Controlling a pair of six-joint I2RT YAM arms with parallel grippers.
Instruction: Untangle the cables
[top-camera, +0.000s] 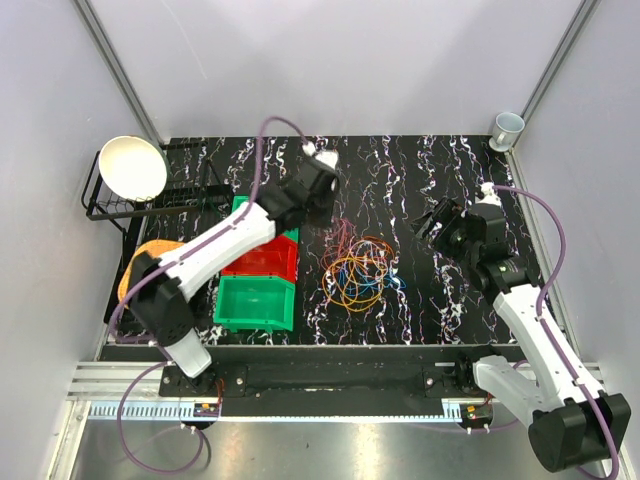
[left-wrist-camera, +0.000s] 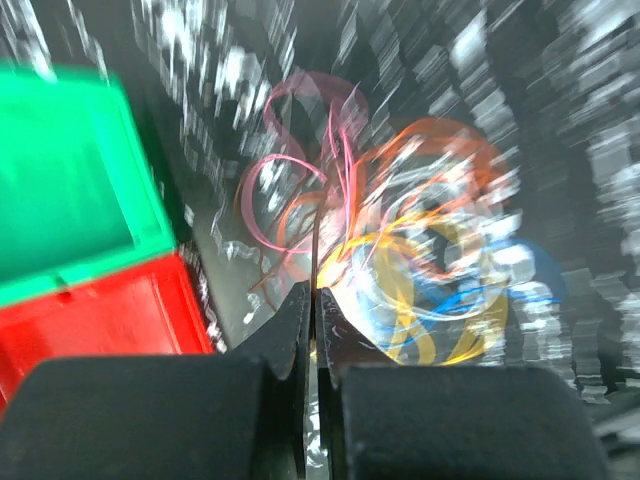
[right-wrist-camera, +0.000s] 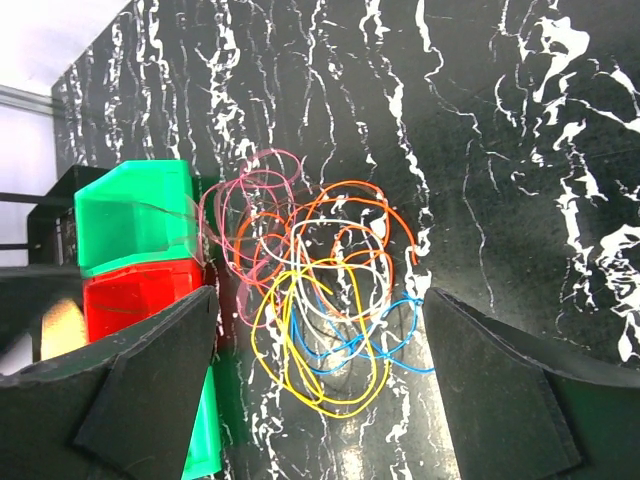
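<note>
Nearby, red bin (top-camera: 262, 260), green bin (top-camera: 254, 303) (cables (top-camera: 357, 270) outside)

- Bare desk (top-camera: 420, 165) lies open beyond the cables (top-camera: 357, 270), on their near side, and between them and the right claw (top-camera: 432, 222)
- The green and red bins (top-camera: 252, 322) stand just left of the cables, walling that side
- The left arm (top-camera: 235, 235) crosses above the bins
- A dish rack (top-camera: 105, 208) and a cup (top-camera: 507, 126) sit in the far corners, well apart from the cables
</note>
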